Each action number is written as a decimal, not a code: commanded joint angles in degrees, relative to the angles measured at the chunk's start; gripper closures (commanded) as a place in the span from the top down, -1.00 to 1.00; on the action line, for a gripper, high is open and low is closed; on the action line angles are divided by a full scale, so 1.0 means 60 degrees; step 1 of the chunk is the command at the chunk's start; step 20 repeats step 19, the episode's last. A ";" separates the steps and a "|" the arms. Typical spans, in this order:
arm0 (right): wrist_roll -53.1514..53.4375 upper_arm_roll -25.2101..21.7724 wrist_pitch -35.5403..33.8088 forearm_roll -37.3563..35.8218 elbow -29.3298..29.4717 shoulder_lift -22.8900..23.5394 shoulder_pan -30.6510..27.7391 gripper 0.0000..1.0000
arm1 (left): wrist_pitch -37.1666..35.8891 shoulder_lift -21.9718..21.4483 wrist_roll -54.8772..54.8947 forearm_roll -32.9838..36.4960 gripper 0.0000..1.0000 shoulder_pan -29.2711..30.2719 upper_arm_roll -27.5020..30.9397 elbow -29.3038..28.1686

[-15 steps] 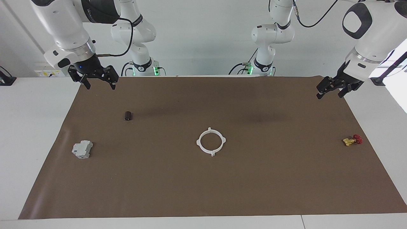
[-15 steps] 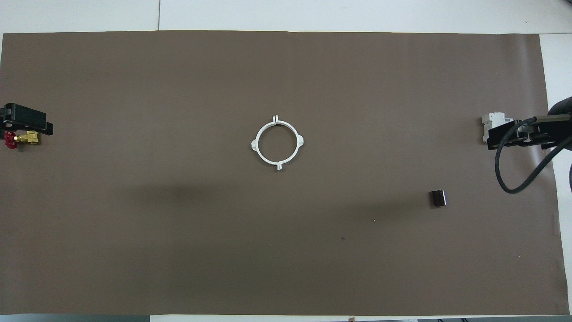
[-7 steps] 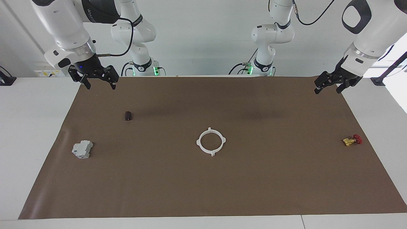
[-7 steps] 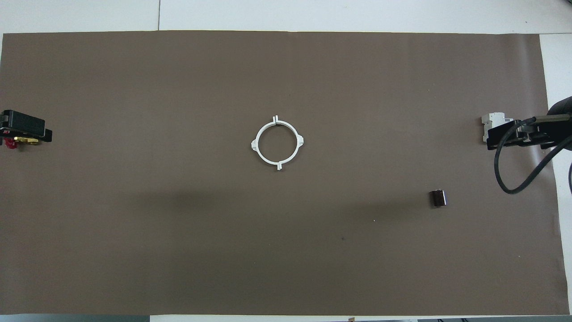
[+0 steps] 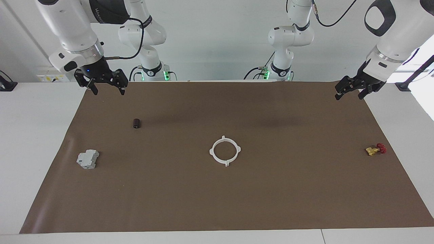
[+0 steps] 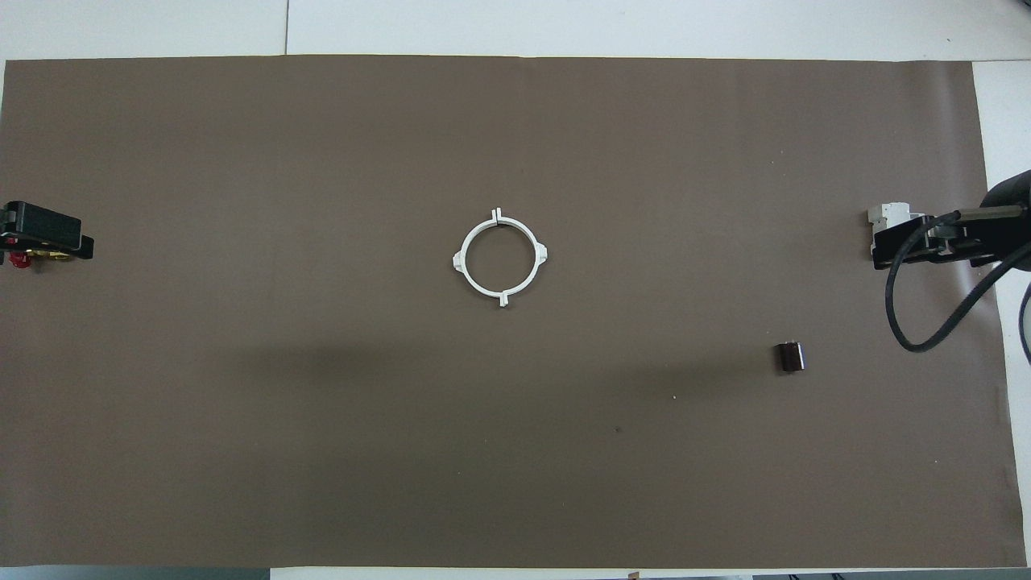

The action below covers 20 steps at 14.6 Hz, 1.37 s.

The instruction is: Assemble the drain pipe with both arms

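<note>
The drain pipe (image 5: 212, 151) lies as one joined white ring with four tabs, flat on the middle of the brown mat; it also shows in the overhead view (image 6: 459, 259). My right gripper (image 5: 108, 91) is open and empty, raised over the mat's edge at the right arm's end. My left gripper (image 5: 349, 96) is open and empty, raised over the mat's edge at the left arm's end. Both are well apart from the ring. In the overhead view the right gripper (image 6: 918, 246) covers part of the grey block and the left gripper (image 6: 48, 238) covers part of the valve.
A grey boxy block (image 5: 87, 159) sits at the right arm's end of the brown mat (image 5: 217, 203). A small dark cylinder (image 5: 136, 123) stands nearer to the robots than the block. A yellow-and-red valve (image 5: 374, 149) lies at the left arm's end.
My left gripper has risen a little and drawn back toward the robots. My right gripper has shifted slightly. The ring has not moved.
</note>
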 commanded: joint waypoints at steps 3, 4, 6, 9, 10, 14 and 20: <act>-0.0303 0.0033 0.0119 0.0017 -0.0055 -0.0104 -0.0108 1.00 | -0.0005 -0.0227 0.0156 0.0329 1.00 -0.0042 -0.0008 -0.0207; -0.0303 0.0019 0.0119 0.0017 -0.0055 -0.0104 -0.0138 1.00 | 0.0010 -0.0227 0.0157 0.0344 1.00 -0.0056 -0.0008 -0.0207; -0.0303 0.0033 0.0133 0.0017 -0.0055 -0.0104 -0.0094 1.00 | 0.0025 -0.0227 0.0186 0.0344 1.00 -0.0071 -0.0008 -0.0236; -0.0303 0.0033 0.0133 0.0017 -0.0055 -0.0104 -0.0094 1.00 | 0.0025 -0.0256 0.0172 0.0344 1.00 -0.0100 -0.0037 -0.0280; -0.0303 0.0033 0.0133 0.0017 -0.0055 -0.0104 -0.0094 1.00 | 0.0010 -0.0256 0.0171 0.0344 1.00 -0.0100 -0.0037 -0.0280; -0.0303 0.0033 0.0133 0.0017 -0.0055 -0.0104 -0.0094 1.00 | -0.0135 -0.0270 0.0054 0.0344 1.00 -0.0100 -0.0081 -0.0265; -0.0303 0.0033 0.0133 0.0017 -0.0055 -0.0104 -0.0094 1.00 | -0.0107 -0.0300 0.0054 0.0329 1.00 -0.0085 -0.0067 -0.0265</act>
